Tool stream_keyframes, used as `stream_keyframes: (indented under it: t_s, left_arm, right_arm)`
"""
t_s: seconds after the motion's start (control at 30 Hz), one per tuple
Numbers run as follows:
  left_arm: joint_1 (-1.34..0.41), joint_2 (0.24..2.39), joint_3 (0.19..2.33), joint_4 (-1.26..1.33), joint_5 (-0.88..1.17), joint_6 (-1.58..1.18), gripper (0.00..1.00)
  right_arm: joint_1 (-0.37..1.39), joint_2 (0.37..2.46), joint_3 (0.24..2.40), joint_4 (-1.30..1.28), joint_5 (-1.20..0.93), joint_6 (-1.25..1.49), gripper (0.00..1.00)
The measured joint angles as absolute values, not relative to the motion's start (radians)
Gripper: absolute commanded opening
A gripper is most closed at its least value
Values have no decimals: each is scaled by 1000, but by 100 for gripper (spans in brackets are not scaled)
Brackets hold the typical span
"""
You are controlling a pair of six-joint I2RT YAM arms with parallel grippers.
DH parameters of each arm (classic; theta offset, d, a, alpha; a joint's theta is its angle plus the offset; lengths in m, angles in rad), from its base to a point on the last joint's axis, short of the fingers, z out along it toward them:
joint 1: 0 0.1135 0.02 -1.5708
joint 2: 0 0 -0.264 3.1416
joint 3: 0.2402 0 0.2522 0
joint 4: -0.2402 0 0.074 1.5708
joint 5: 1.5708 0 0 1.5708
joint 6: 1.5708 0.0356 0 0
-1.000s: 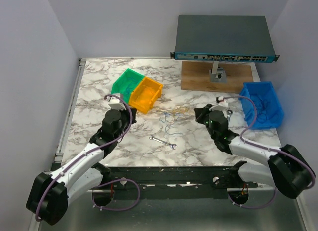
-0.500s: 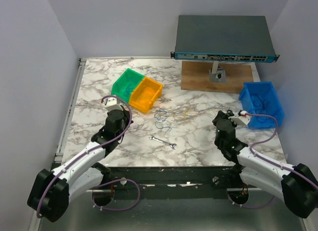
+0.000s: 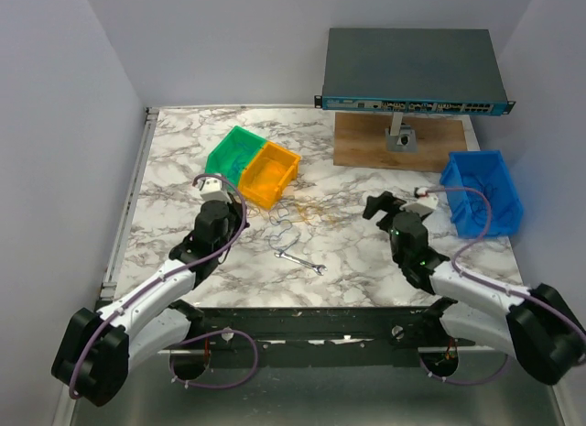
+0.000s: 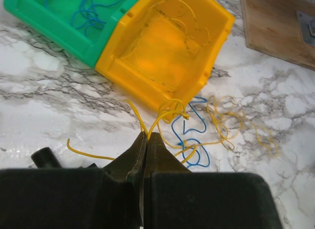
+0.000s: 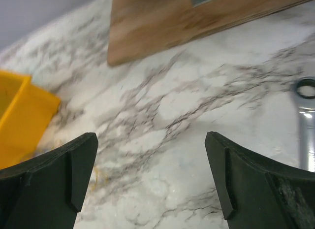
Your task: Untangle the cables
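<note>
cables (image 4: 176, 107): one yellow-and-blue bunch on the worktop (image 3: 174, 169), just in front of the yellow bin (image 4: 147, 83) | left gripper (image 4: 146, 135): jaws pressed together, pinching yellow strands at its near edge | right gripper (image 5: 150, 140): jaws spread wide, apart from the bunch | count: three bins, two wrenches (image 3: 300, 260)

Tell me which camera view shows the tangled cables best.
The left wrist view. There the cables lie close, yellow and blue loops distinct beside the yellow bin, one yellow strand running into the shut left gripper. The top view shows only a faint bunch. The right wrist view shows almost nothing of them.
</note>
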State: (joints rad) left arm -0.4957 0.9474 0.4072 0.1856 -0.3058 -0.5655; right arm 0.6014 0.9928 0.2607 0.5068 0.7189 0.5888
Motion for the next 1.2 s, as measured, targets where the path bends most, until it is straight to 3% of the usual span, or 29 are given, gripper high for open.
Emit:
stream_keyframes:
  t_s: [0.23, 0.4, 0.67, 0.93, 1.0, 1.13, 1.2]
  left_arm:
    - [-496, 981, 408, 217, -207, -538, 0]
    - [-496, 980, 408, 226, -184, -532, 0]
    - [-496, 980, 408, 244, -155, -527, 0]
    - [-496, 971, 408, 246, -144, -523, 0]
    - [-496, 965, 408, 246, -144, -523, 0]
    - [-496, 962, 408, 246, -144, -522, 0]
    - [-496, 961, 408, 245, -144, -522, 0]
  right_arm:
    - [606, 1332, 467, 516, 359, 465, 100]
    - [643, 1477, 552, 504, 226, 422, 100]
    - [683, 1677, 698, 461, 203, 392, 100]
    - [764, 1842, 860, 384, 385, 389, 97]
    - [775, 1864, 896, 348, 434, 391, 82]
    - [786, 1910, 966, 268, 554, 406, 20]
    - [785, 1913, 979, 240, 608, 423, 2]
